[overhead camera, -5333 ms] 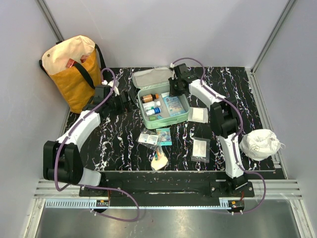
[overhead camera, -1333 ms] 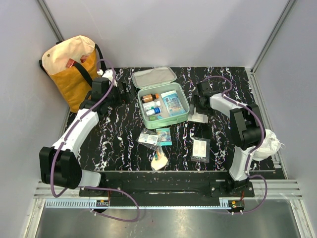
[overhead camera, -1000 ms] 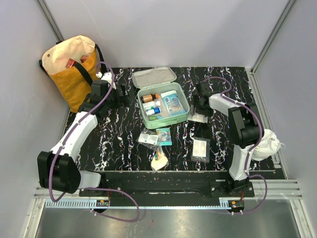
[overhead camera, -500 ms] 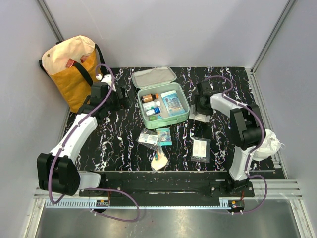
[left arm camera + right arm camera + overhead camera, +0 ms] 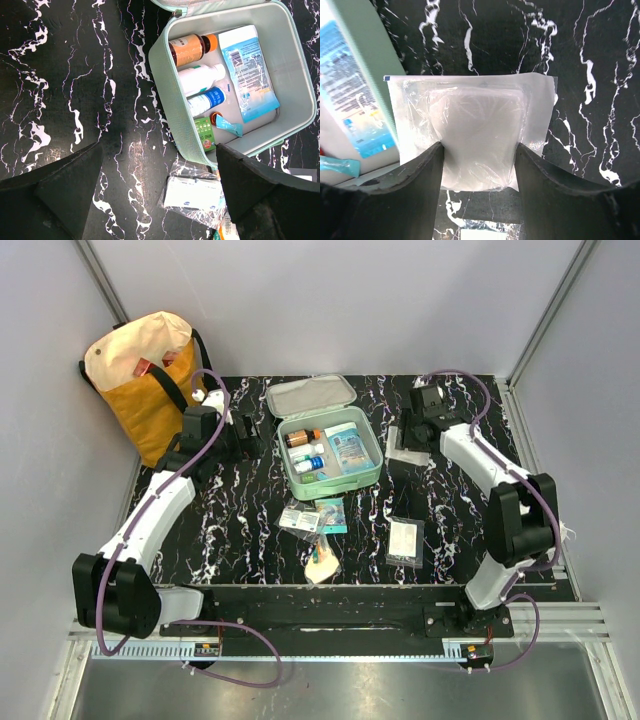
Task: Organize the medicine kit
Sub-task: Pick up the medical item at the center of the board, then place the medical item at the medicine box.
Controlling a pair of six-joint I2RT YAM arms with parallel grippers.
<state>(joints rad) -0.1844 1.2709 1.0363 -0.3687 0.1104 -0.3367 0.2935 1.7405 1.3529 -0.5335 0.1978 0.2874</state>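
I am working on a black table (image 5: 240, 530) with white streaks, and plain grey walls (image 5: 330, 300) are standing around it. The green medicine kit (image 5: 335, 483) is lying open in the middle of the table, toward the back, with its lid (image 5: 312, 396) flipped away from me. Bottles (image 5: 192, 47) and a blue packet (image 5: 248, 75) are lying inside it. A yellow bag (image 5: 140, 380) is leaning in the corner far to the left of the kit. Some small packets (image 5: 300, 519) are lying in front of the kit.

My left pincer (image 5: 159, 150) is hanging just left of the kit, spread wide and holding nothing. My right pincer (image 5: 479, 147) is just right of the kit, squeezing a white packet (image 5: 475, 115) between its fingers (image 5: 415, 185).

A moment ago that packet was lying by the kit's front right corner. Now I am holding it a little higher, next to the kit's right wall, and my right arm (image 5: 480, 465) is stretching out longer. My left arm (image 5: 150, 510) is staying where it was.
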